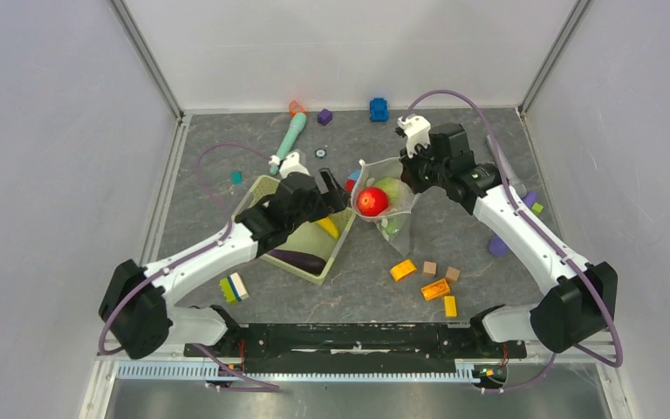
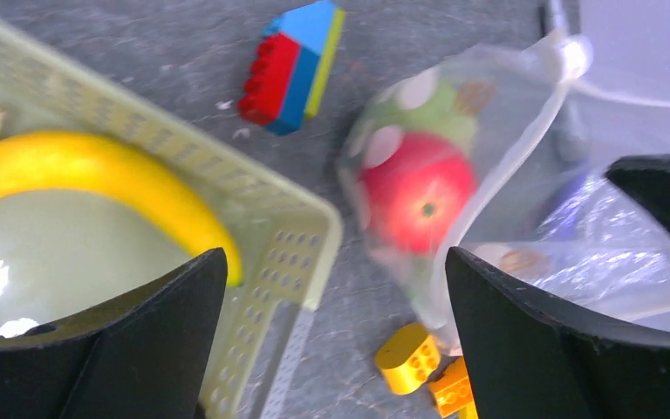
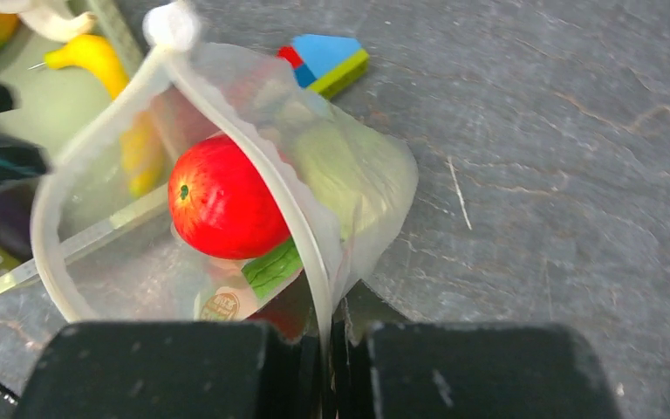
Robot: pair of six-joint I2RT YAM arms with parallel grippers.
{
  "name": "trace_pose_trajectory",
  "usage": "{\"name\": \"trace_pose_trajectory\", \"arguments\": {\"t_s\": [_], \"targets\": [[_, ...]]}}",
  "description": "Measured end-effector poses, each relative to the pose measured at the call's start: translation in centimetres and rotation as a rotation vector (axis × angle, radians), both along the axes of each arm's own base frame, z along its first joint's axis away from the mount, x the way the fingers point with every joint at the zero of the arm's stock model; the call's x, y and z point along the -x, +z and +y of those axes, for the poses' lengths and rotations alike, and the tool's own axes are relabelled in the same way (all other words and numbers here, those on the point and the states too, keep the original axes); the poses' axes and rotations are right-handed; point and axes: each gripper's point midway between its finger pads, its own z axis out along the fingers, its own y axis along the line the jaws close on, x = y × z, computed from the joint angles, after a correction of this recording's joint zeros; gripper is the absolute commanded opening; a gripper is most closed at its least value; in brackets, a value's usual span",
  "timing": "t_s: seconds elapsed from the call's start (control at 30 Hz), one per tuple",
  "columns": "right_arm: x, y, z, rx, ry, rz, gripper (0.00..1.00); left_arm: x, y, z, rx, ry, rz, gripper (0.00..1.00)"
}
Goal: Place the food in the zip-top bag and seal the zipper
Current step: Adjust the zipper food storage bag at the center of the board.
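The clear dotted zip-top bag [image 1: 390, 202] hangs open near the table's middle, also in the right wrist view [image 3: 140, 262]. Inside are a red tomato [image 1: 372, 201] [image 3: 222, 196] [image 2: 419, 196], a pale green cabbage [image 3: 349, 170] [image 2: 427, 109] and a green cucumber piece [image 3: 270, 266]. My right gripper [image 1: 407, 173] [image 3: 327, 349] is shut on the bag's zipper strip [image 3: 262, 166] and holds the bag up. My left gripper [image 1: 340, 195] [image 2: 336, 340] is open and empty, between the basket and the bag. A yellow banana-like piece [image 1: 329, 227] [image 2: 96, 175] and a dark purple eggplant [image 1: 297, 259] lie in the basket.
The pale green lattice basket [image 1: 262, 188] [image 2: 297, 236] stands left of the bag. Orange, tan and yellow blocks [image 1: 435, 289] [image 2: 410, 356] lie in front of the bag. A red-blue block [image 2: 292, 61] lies behind it. A teal stick [image 1: 290, 135] and small blocks [image 1: 379, 109] lie at the back.
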Motion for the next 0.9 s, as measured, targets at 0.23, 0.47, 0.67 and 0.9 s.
{"name": "trace_pose_trajectory", "arguments": {"t_s": [0.23,0.47,0.67,0.9], "targets": [[0.5,0.6,2.2,-0.068,0.119,-0.009,0.05,-2.4,1.4,-6.1,0.065,-0.166,-0.006,1.0],[1.4,-0.3,3.2,-0.092,0.186,0.013,0.08,-3.4,-0.6,-8.7,0.04,-0.238,0.024,0.72],[2.3,-1.0,2.8,-0.073,0.167,0.021,0.13,-5.6,-1.2,-8.8,-0.084,-0.173,-0.012,0.02],[3.6,-2.8,-2.9,0.086,-0.154,0.062,0.19,-7.5,1.2,-8.9,-0.19,-0.059,-0.058,0.02]]}}
